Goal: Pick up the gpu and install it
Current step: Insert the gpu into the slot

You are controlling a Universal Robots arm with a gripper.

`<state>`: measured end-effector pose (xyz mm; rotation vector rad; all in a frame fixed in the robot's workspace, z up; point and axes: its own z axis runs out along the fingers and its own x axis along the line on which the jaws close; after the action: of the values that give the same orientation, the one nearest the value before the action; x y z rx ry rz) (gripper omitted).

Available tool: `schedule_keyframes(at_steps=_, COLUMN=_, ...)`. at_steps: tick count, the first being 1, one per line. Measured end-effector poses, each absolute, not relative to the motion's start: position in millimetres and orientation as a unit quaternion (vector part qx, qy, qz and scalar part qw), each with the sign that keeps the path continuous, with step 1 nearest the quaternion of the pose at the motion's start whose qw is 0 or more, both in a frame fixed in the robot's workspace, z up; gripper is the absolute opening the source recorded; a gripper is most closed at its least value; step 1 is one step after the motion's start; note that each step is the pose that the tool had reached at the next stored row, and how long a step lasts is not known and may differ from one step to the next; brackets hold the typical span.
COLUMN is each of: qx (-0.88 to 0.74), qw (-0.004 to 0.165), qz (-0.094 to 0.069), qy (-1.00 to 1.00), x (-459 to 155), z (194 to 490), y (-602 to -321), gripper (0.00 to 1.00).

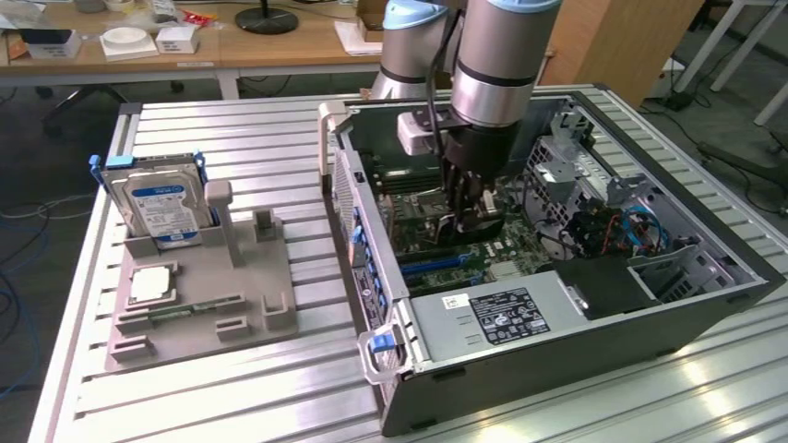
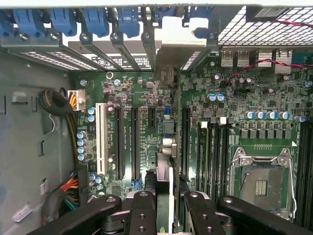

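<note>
Robot arm reaches down into an open PC case (image 1: 689,305) lying on a ribbed metal table (image 1: 246,397). The end effector (image 2: 168,208), black w/ jointed metal fingers (image 2: 143,210), is closed nearly together on the gpu (image 2: 165,178), clamping the thin card by its flat faces. Seen edge-on, the gpu sits btwn the fingers and runs straight ahead of them, its long axis parallel w/ the long black expansion slots (image 2: 134,142) on the green mobo (image 2: 146,98). A pale metal bracket (image 2: 182,34), prob. the card's end, lies at the far end by the perforated rear covers and blue plastic clips (image 2: 95,19). The card is directly under the end effector, at or just above a slot; can't tell if it's seated. Well off to one side, outside the case, a silver hard drive (image 1: 161,203) stands in a grey moulded holder (image 1: 197,305).
</note>
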<state>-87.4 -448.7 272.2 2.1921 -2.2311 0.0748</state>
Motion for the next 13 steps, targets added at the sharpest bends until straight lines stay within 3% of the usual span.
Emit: schedule_keyframes(at_steps=13, qx=0.701, qw=0.005, qz=0.023, qy=-0.713, x=-88.7, z=261.1, y=-449.1, gripper=0.27)
